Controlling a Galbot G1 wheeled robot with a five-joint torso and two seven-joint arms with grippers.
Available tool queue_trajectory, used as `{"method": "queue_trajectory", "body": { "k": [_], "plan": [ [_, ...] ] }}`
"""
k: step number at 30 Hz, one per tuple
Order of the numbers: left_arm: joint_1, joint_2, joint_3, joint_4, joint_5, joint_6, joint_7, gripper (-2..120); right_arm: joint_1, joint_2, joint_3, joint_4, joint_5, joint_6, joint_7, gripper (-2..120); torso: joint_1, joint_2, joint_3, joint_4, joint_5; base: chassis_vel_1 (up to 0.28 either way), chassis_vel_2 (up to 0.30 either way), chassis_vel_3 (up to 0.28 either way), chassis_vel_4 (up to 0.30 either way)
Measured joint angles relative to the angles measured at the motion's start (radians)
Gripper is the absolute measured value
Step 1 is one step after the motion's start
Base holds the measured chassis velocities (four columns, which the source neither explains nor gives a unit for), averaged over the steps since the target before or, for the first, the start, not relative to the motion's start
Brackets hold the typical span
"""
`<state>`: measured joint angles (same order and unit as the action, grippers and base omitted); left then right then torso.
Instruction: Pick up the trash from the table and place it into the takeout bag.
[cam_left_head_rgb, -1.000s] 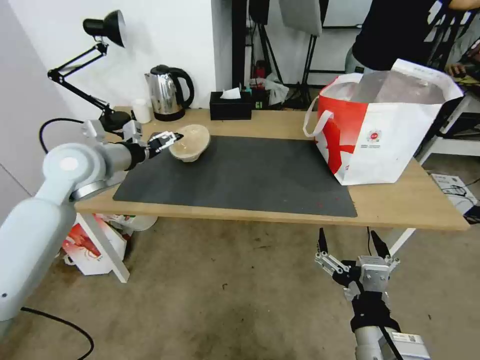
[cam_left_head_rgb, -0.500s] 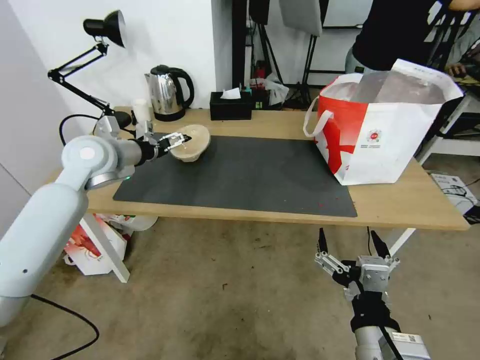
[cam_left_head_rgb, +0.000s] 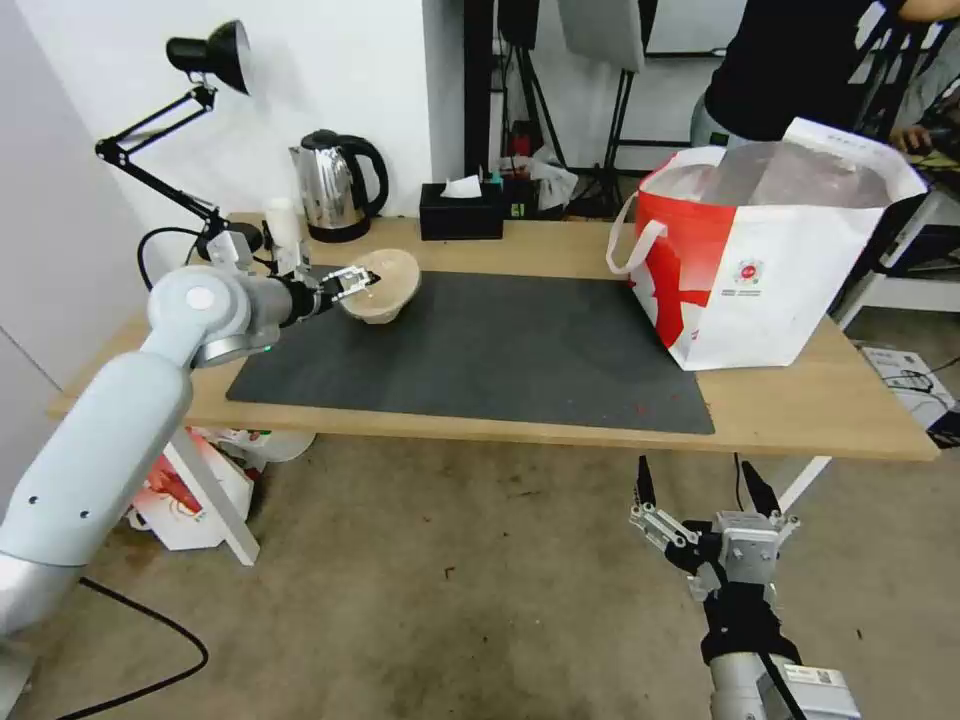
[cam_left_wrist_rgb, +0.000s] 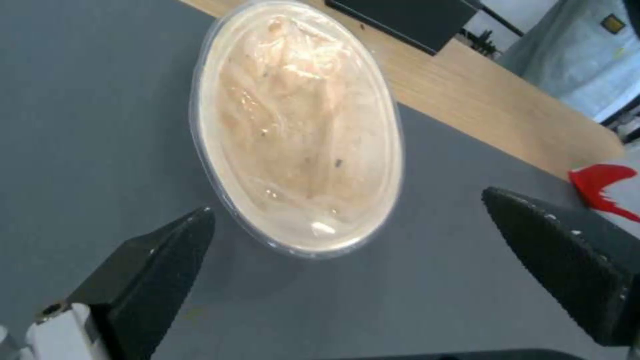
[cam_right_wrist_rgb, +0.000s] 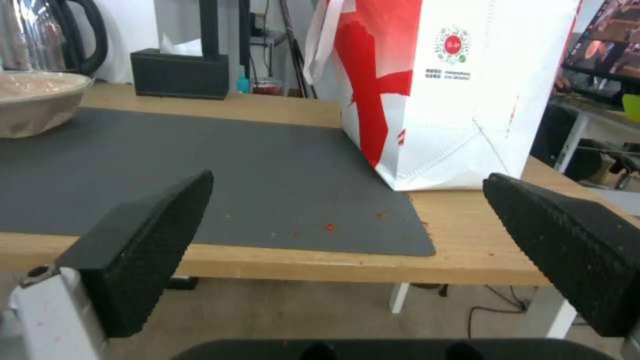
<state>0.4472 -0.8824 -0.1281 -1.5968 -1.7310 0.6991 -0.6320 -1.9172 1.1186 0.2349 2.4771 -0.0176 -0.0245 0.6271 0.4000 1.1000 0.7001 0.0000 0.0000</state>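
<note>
1. Sitting on the counter, on the far-left corner of the dark mat: the tan pulp bowl, clear-lidded, not yet lifted.
2. Hovering at that bowl's rim: the left gripper, fingers spread, pinching nothing.
3. Held above counter height, out before the counter's front edge: the right gripper, fingers spread, idle.
4. Waiting well right of the bowl: the takeout bag; contents unseen, no other trash on the mat, so probably the last piece remaining.

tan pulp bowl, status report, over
Left end effector open at the tan pulp bowl, no grip yet. Right end effector open, parked in front of the table edge, above table height. Bowl on the mat; takeout bag open, path clear.
</note>
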Motion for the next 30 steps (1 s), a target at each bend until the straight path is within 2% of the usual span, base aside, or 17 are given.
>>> {"method": "queue_trajectory", "body": {
  "k": [13,16,30],
  "plan": [
    [-0.065,-0.045,0.060,0.136,0.059,-0.001,0.029,100,0.000,0.000,0.000,0.000,0.000,0.000,0.000,100,0.000,0.000,0.000,0.0000,0.0000,0.000,0.000,0.000,0.000],
    [-0.087,-0.066,0.080,0.190,0.081,-0.001,0.050,100,0.000,0.000,0.000,0.000,0.000,0.000,0.000,100,0.000,0.000,0.000,0.0000,0.0001,0.000,0.000,0.000,0.000],
    [-0.122,-0.148,0.112,0.332,0.140,-0.001,0.099,100,0.000,0.000,0.000,0.000,0.000,0.000,0.000,100,0.000,0.000,0.000,0.0000,0.0000,0.000,0.000,0.000,0.000]
  ]
}}
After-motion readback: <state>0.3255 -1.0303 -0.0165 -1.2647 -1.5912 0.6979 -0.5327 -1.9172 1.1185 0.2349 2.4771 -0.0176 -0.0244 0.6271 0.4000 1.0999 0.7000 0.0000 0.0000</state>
